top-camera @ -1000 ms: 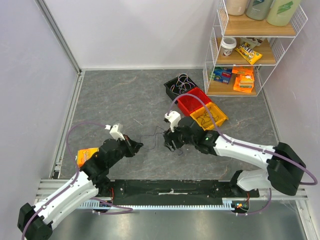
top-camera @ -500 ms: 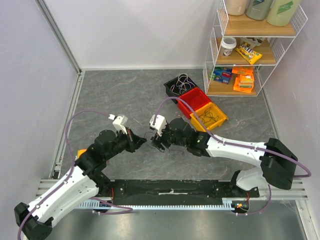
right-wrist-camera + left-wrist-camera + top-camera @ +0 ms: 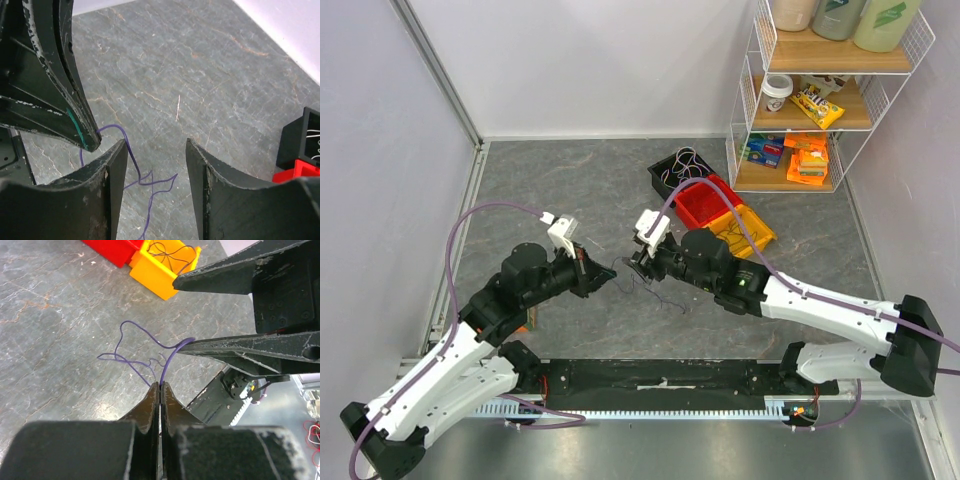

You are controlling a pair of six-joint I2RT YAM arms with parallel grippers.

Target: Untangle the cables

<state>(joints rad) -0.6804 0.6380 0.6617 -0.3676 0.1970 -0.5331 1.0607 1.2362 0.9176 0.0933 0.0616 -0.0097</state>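
The left jaws are pressed fully together on one end of the purple cable [image 3: 164, 367]. The cable rises from their tips, bends over and hangs in loose crossing loops above the desk [image 3: 560, 190], between the two arms. The right jaws stand partly apart and hold nothing. Their tips are right beside the left tips, with the strand passing between them.

The likeliest trouble, as I judge it, is the two sets of tips knocking together, since they are almost touching. A bump could jar the thin wire out of the left pinch. If the right jaws close this near the left ones, little free length is left between the two holds, and pulling apart may then draw the loops into a knot rather than open them. The strand is thin and floppy and may also slip out sideways as the right jaws close.

A black bin [image 3: 672, 172] with more wires, a red bin [image 3: 705, 205] and a yellow bin [image 3: 740, 232] with a dark wire sit well apart at the far right, beside a wire shelf [image 3: 820, 100] of packets. None of these hinders the work; the only obstacle is the arms crowding each other
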